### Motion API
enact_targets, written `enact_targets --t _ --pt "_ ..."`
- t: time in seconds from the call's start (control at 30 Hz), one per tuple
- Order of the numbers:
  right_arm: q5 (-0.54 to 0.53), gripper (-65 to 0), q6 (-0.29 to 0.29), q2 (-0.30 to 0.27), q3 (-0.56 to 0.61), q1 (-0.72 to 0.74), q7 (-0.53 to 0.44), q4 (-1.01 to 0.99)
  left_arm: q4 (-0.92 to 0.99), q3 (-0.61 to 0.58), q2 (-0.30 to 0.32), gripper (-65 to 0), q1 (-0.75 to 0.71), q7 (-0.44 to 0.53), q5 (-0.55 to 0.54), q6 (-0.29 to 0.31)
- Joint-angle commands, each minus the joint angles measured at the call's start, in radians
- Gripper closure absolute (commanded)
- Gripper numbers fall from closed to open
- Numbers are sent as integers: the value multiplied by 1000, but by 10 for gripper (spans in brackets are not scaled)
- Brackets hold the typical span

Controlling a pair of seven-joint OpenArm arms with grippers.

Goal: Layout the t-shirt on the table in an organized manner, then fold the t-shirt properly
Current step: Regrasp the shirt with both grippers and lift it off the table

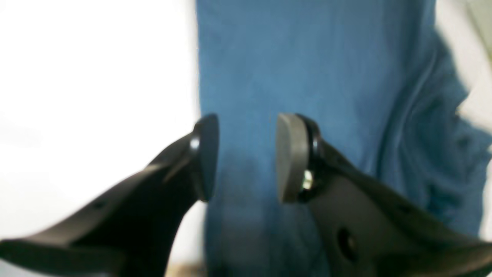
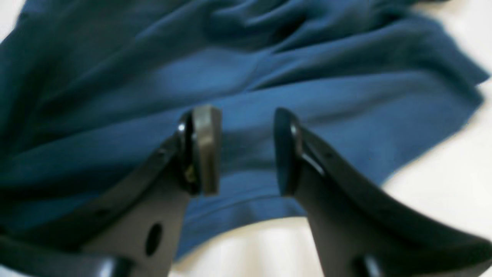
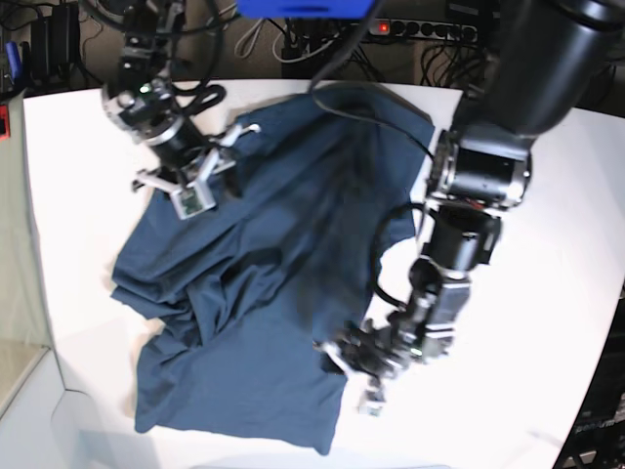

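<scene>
Cables (image 3: 293, 44), power strip (image 3: 430, 27) behind.

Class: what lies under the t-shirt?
The white table shows all around the crumpled t-shirt, which lies on it. Whatever sits beneath the cloth itself is covered and cannot be seen.

No text, label, brand, number or sign can be read in any of the views. The t-shirt (image 3: 254, 293) shows plain blue cloth with no print around either claw, and the white tabletop (image 3: 547, 293) beside them is unmarked. The wrist views are too blurred for fine marks to show on the pads (image 1: 290, 157). Equipment at the far edge of the base view is too small to read.
</scene>
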State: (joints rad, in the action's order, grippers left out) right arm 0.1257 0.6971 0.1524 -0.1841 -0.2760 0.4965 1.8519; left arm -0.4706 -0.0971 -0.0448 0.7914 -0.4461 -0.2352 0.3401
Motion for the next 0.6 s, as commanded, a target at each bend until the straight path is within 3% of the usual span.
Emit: enact_targets --t 0.0,0.13,0.47,0.57 --pt "-19 -191 1 -1 22 1 -29 18 3 -25 -22 -243 35 54 15 11" --pt "-16 -150 -3 0 99 -24 -28 9 46 -72 -42 -243 1 129 76 9" --pt "-14 -125 -3 -4 156 -32 -34 -189 60 -126 -7 -243 -126 129 130 9" --pt "-14 -125 -3 -57 154 -12 -34 -248 57 -126 12 -243 -160 126 132 9"
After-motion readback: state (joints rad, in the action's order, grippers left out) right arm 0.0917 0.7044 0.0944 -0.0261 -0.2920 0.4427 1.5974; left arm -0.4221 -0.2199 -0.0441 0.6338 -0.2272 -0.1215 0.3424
